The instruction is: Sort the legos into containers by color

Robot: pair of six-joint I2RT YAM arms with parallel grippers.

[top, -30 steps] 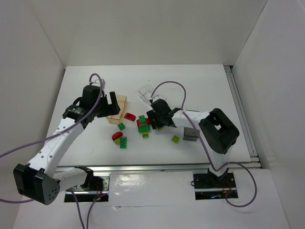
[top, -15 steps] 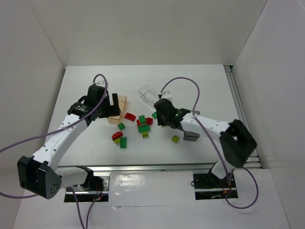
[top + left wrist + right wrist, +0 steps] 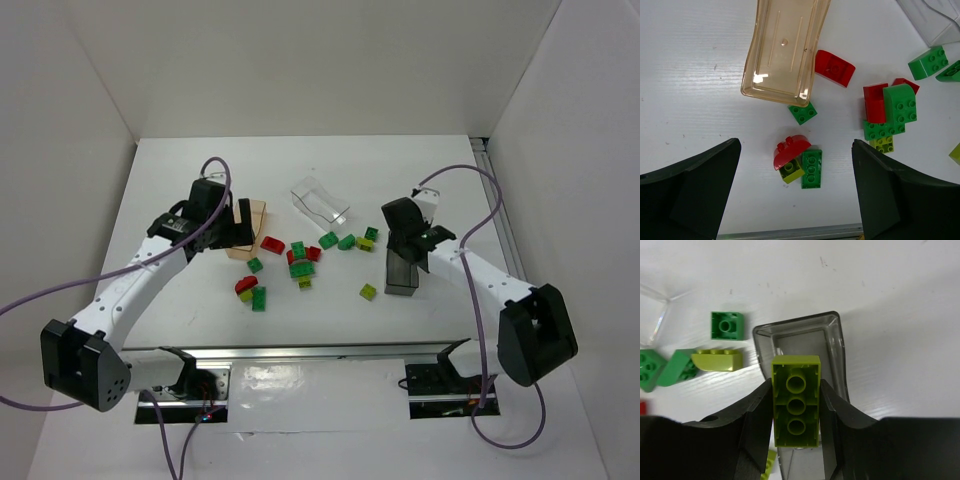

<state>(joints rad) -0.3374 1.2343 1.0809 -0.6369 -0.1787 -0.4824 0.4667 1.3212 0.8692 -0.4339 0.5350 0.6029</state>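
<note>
Legos [image 3: 300,262] mostly lie loose mid-table [image 3: 200,180], and the change is on the right. A second ago the right gripper [image 3: 796,385] was down in the pile with its jaws partly spread. Now it has swung out toward 3 o'clock and hangs over the dark grey container [image 3: 837,352], jaws closed on a yellow-green brick [image 3: 795,407]. One pick is made, and I judge the drop to be the step in hand. What shows of the tub's floor is bare, so the sorting looks barely begun.

Just beyond, at 10 o'clock from that tub, a few green bricks [image 3: 347,242] show in a loose row where the arm covered the table before. Over at 9 o'clock the left gripper [image 3: 795,150] has hardly shifted: its jaws stand wide open, holding nothing, above the tan container. The tan container [image 3: 785,50] has nothing in it. Farthest, at 12 o'clock, the clear container [image 3: 318,200] also seems unfilled.

The held brick's long axis runs from 6 to 12 o'clock in the right wrist view, in line with the fingers and nearly in line with the grey tub's length. The jaws press on its two long sides. Its hollow underside, with three round tubes, faces the camera, so the studs likely point away, down toward the tub. Its far end reaches over the tub's opening.
</note>
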